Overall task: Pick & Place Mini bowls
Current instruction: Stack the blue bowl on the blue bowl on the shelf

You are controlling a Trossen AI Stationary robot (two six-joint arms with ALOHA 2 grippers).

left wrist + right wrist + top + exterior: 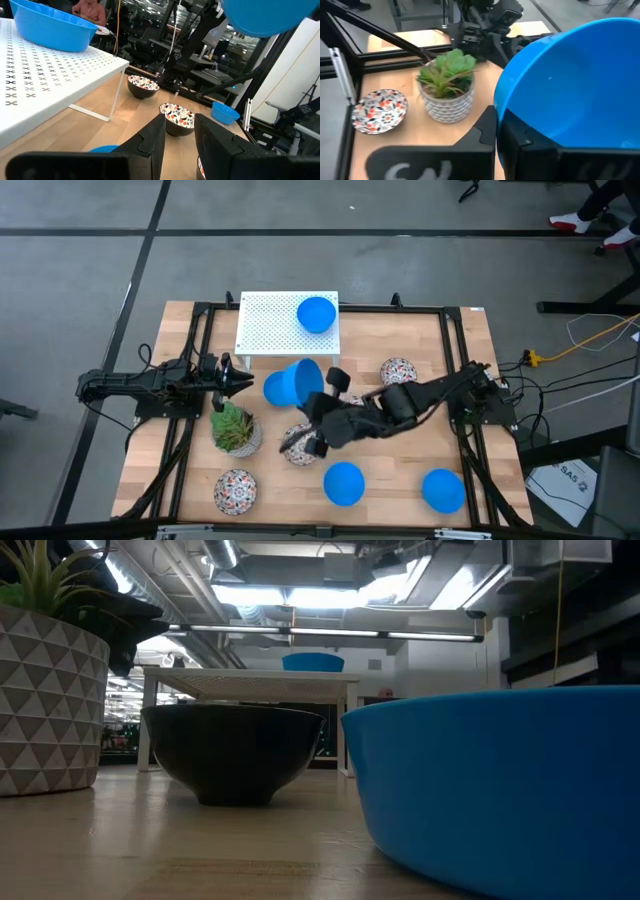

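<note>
You are carrying one blue bowl (291,384) clamped in the right pincer (318,406), with one blue bowl (316,313) already sitting on the white rack (270,327) just beyond it. The left pincer (243,380) is waiting beside, fingers apart and empty; seven bowls near your pincer are lying on the worktop (400,470) to place

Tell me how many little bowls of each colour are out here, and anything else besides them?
Blue bowls: 5 (on the white rack, held tilted by the right gripper, one on the worktop beside it, two near the front edge)
Patterned white bowls: 4 (front left, back right, two partly under the right arm)
Potted succulent: 1
White rack: 1
Total: 11
</note>
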